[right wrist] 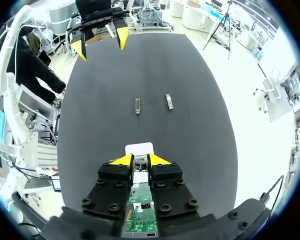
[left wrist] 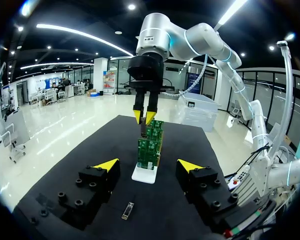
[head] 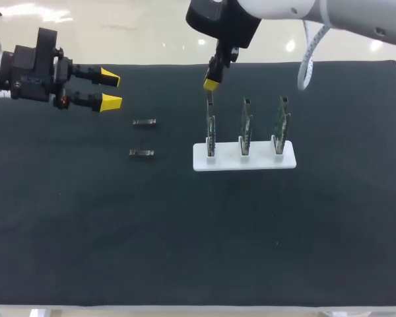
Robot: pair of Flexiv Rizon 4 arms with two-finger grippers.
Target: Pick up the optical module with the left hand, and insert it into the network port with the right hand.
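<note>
Gripping 1 module [right wrist: 140,161] between its closed fingers, right gripper [head: 211,84] hangs just over the 9 o'clock board [head: 211,125] of 3 on the white stand [head: 244,160]. Left gripper [head: 111,90] hovers wide open, holding nothing, at 10 o'clock of the table [head: 185,231]. Far module [head: 143,122] and near module [head: 141,153] lie flat at 9 o'clock of the stand.

A robotics lab, by the look of it: two robot arms [head: 284,13] over a worktop [head: 185,251] draped in black cloth, with three bare circuit boards [head: 245,122] upright in a white stand [head: 261,162].
</note>
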